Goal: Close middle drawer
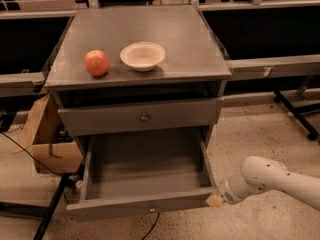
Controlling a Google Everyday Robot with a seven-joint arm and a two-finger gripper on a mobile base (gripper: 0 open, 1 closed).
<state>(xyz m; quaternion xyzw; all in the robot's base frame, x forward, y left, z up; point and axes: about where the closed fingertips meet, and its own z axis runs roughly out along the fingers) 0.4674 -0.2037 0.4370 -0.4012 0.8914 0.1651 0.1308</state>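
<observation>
The middle drawer (145, 166) is pulled far out of the grey cabinet (150, 39), its deep plain tray bare and its low front (140, 205) facing me with a tiny knob at the centre. Above it sits a taller drawer front (140, 118) with a round knob. My white arm (275, 180) reaches in from the lower right. The gripper (215, 200) is at the right front corner of the open drawer, touching or almost touching the end of its front panel.
A red apple (97, 63) and a white bowl (143, 55) sit on the cabinet top. An open cardboard box (47, 141) stands on the floor at the cabinet's left. Black table frames and legs (295, 111) cross the back and right. A cable (150, 229) runs under the drawer.
</observation>
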